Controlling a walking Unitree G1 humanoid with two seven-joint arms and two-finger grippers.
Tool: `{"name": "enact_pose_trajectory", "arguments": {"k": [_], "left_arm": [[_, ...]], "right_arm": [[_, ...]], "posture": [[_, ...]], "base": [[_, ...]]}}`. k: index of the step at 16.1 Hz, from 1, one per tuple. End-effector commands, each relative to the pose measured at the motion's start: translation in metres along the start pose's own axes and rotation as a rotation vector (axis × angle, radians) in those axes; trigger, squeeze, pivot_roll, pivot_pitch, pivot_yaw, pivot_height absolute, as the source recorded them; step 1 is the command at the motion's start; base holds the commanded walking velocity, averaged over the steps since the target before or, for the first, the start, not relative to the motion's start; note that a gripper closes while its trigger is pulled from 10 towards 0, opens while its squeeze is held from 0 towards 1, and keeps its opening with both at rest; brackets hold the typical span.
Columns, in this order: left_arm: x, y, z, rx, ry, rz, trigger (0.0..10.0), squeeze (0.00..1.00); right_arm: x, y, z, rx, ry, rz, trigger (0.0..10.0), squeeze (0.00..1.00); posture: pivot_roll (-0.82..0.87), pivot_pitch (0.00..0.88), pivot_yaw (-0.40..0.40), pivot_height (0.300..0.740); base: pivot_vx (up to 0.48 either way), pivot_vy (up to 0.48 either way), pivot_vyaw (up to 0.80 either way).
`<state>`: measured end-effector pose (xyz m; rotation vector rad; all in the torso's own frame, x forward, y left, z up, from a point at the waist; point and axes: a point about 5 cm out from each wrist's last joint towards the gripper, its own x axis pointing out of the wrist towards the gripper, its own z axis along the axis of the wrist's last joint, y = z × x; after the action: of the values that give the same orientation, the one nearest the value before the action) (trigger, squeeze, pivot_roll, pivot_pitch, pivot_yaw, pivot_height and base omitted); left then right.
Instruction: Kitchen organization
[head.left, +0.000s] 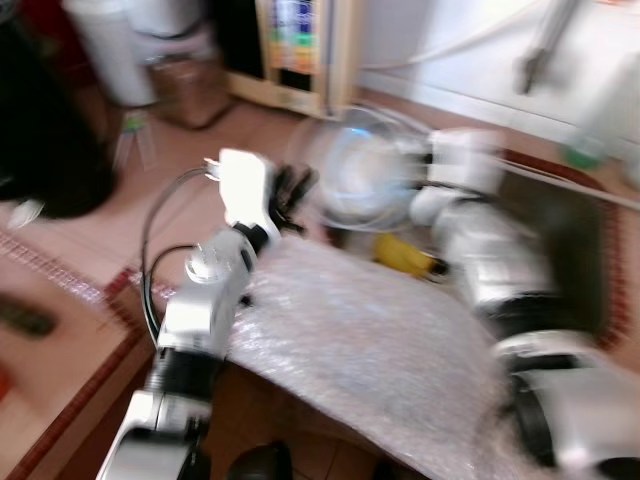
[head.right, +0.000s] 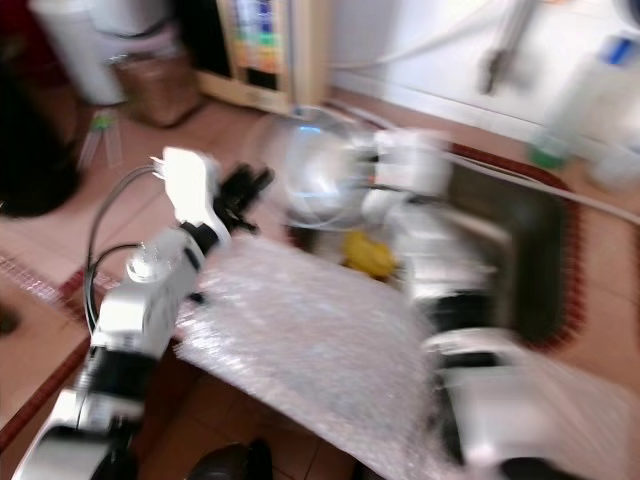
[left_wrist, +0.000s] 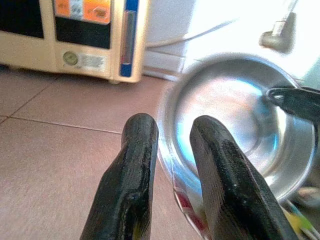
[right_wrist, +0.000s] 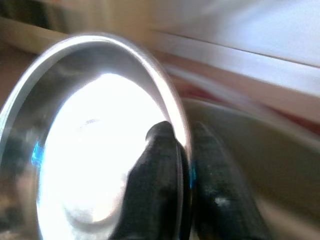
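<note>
Right hand (right_wrist: 182, 165) pinching a steel bowl (right_wrist: 95, 145) by its rim.
The bowl hangs above the sink (head.right: 520, 240); the left hand (left_wrist: 172, 170), fingers slightly apart, sits just beside it.

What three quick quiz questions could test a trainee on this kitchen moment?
1. True or false: the right end effector is shut on the rim of the steel bowl.
2. Which end effector is near the bowl without holding it?
3. Multiple choice: the small object lying past the bubble wrap is coloured (a) yellow, (b) blue, (c) green.

Key: 1 true. 2 the left end effector, fingers slightly apart. 3 a.
</note>
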<state>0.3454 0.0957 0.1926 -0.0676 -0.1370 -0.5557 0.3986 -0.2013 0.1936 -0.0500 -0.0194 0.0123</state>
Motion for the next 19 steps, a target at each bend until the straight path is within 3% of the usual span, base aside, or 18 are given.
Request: {"name": "enact_pose_trajectory", "arguments": {"k": [1,4,8,12,13,14,15,19], "left_arm": [[0.003,-0.008,0.011,0.03,-0.027,-0.058,10.0,1.0],[-0.002,-0.012,0.007,0.022,0.018,-0.108,10.0,1.0],[-0.004,-0.016,0.004,0.028,0.051,-0.129,10.0,1.0],[-0.01,-0.014,-0.01,0.03,0.148,-0.157,10.0,1.0],[-0.011,-0.014,-0.011,0.035,0.161,-0.173,10.0,1.0],[-0.011,-0.015,-0.012,0.038,0.174,-0.184,10.0,1.0],[-0.011,-0.016,-0.014,0.041,0.183,-0.194,10.0,1.0],[-0.01,-0.017,-0.015,0.05,0.185,-0.185,10.0,1.0]], "right_arm": [[-0.001,-0.003,-0.006,-0.004,0.013,-0.045,0.0,0.0],[-0.009,-0.032,-0.022,-0.066,0.068,-0.172,0.0,0.0],[-0.012,-0.038,-0.035,-0.117,0.143,-0.214,0.0,0.0],[-0.015,-0.037,-0.048,-0.156,0.224,-0.183,0.0,0.0],[-0.016,-0.038,-0.051,-0.13,0.235,-0.192,2.9,0.0],[-0.017,-0.038,-0.053,-0.12,0.251,-0.191,10.0,0.4],[-0.018,-0.039,-0.057,-0.099,0.273,-0.191,10.0,1.0],[-0.017,-0.035,-0.058,-0.066,0.276,-0.162,10.0,1.0]], "posture": [[0.06,0.136,-0.005,0.74],[0.06,0.135,-0.002,0.74],[0.06,0.134,0.001,0.74],[0.05,0.135,0.004,0.74],[0.05,0.135,0.004,0.74],[0.05,0.134,0.004,0.74],[0.05,0.134,0.005,0.74],[0.05,0.133,0.004,0.74]], "base": [[0.0,0.0,0.0],[0.0,0.0,0.0],[0.0,0.0,0.0],[0.0,0.0,0.0],[0.0,0.0,0.0],[0.0,0.0,0.0],[0.0,0.0,0.0],[0.0,0.0,0.0]]}}
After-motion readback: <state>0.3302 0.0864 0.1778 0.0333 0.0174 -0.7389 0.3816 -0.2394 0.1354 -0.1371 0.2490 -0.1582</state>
